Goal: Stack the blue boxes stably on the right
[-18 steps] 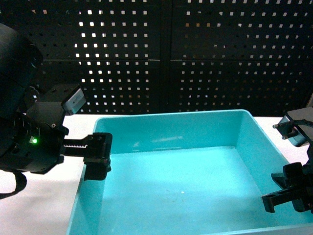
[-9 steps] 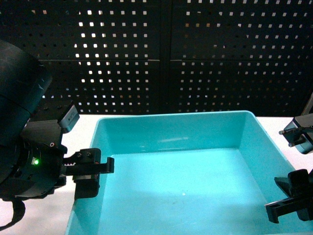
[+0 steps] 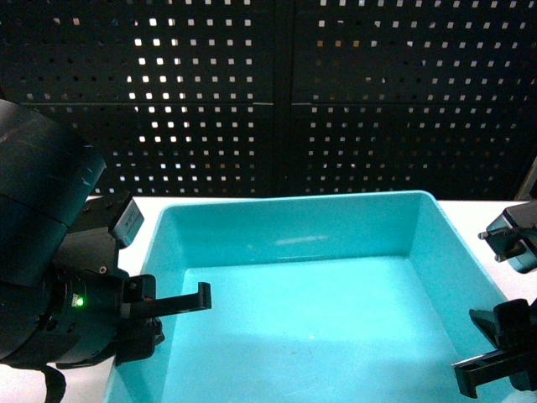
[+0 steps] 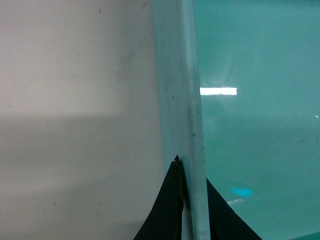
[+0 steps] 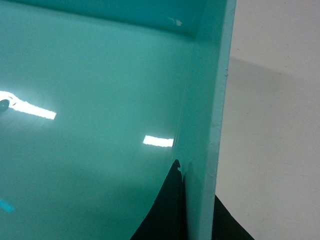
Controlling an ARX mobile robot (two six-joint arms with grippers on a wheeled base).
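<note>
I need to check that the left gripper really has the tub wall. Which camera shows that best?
The left wrist view: the tub's left wall runs down between the two dark fingers, one on each side. The head view shows the left gripper at that wall, but side-on. The right wrist view shows the opposite wall.

Glossy smooth plastic blue box (image 3: 294, 327) (scuffed rim), matt white table (image 4: 75, 125)
</note>
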